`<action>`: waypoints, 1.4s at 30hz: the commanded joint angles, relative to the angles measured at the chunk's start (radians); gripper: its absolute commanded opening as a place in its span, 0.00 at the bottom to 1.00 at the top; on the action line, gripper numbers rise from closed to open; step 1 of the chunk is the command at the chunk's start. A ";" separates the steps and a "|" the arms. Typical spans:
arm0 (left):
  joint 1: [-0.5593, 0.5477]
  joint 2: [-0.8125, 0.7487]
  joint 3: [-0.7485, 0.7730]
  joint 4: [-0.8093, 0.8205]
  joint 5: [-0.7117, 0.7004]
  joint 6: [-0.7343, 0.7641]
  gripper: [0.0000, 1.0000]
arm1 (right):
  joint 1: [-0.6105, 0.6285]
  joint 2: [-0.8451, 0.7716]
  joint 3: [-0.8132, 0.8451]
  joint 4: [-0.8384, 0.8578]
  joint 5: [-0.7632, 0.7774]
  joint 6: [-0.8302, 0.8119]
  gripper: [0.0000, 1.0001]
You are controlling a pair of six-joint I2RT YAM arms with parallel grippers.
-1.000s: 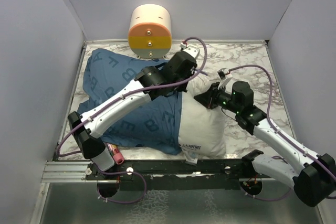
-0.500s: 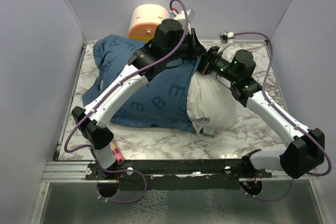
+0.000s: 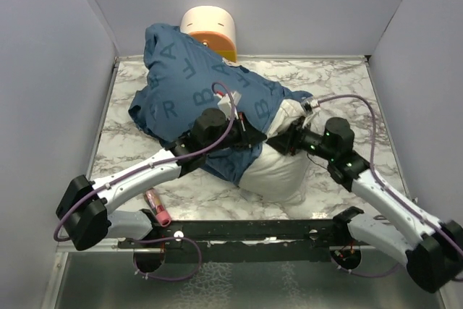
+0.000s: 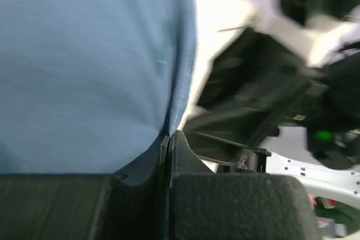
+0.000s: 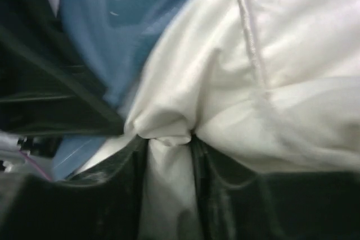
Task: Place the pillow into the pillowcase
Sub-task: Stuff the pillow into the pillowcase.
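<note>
Firmly, left jaws clamped on pillowcase (image 4: 84, 66), right jaws narrowly apart, pinching pillow (image 5: 292, 54)

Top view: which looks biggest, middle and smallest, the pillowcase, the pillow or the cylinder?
1. pillowcase
2. pillow, only the part sticking out
3. cylinder, partly hidden and farther away, so less sure

Looks like a robot lab test cell: 2 white arms (image 3: 137, 174) w/ purple cables (image 3: 359, 100) bolted to a metal rail (image 3: 239, 231) at the edge of a marble-print tabletop (image 3: 340, 81), boxed in by plain grey panels (image 3: 51, 70) on 3 sides.
</note>
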 commanded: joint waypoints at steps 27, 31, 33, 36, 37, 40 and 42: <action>-0.026 -0.078 -0.023 0.171 0.173 -0.062 0.00 | 0.007 -0.179 0.010 -0.389 0.157 -0.061 0.22; -0.062 -0.012 0.151 0.168 0.224 -0.020 0.00 | 0.007 -0.038 0.058 -0.115 0.082 0.021 0.06; -0.084 0.026 0.236 0.157 0.241 -0.007 0.00 | 0.006 0.040 0.140 -0.009 0.062 0.052 0.04; -0.115 0.073 0.341 0.157 0.253 0.003 0.00 | 0.006 0.147 0.296 0.103 0.040 0.081 0.03; -0.122 0.080 0.366 0.155 0.254 0.006 0.00 | 0.005 0.168 0.347 0.135 0.038 0.090 0.03; -0.133 0.082 0.435 0.162 0.253 0.014 0.00 | 0.004 0.188 0.466 0.194 0.053 0.100 0.03; -0.135 0.068 0.446 0.168 0.243 0.019 0.00 | 0.003 0.183 0.496 0.199 0.075 0.098 0.03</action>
